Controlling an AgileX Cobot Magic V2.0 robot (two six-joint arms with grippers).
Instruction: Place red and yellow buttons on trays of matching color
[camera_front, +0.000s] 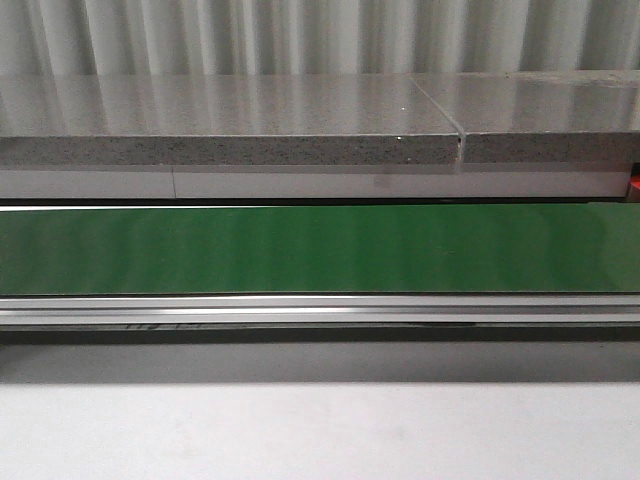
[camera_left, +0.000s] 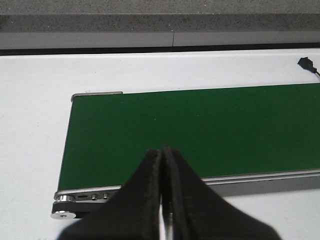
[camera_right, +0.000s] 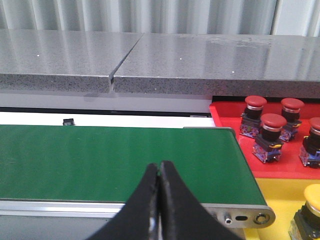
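Several red buttons (camera_right: 272, 128) stand on the red tray (camera_right: 227, 116) beyond the belt's end in the right wrist view. One yellow button (camera_right: 311, 205) stands on the yellow tray (camera_right: 278, 193) beside it, cut off by the frame edge. My right gripper (camera_right: 159, 167) is shut and empty, over the near edge of the green conveyor belt (camera_right: 120, 162). My left gripper (camera_left: 162, 151) is shut and empty too, above the belt's (camera_left: 190, 130) other end. No button lies on the belt (camera_front: 320, 250), and neither gripper shows in the front view.
A grey stone counter (camera_front: 230, 125) runs behind the belt. The belt's metal side rail (camera_front: 320, 310) faces me, with white table (camera_front: 320, 430) in front. A small black connector (camera_left: 306, 63) lies on the table past the belt in the left wrist view.
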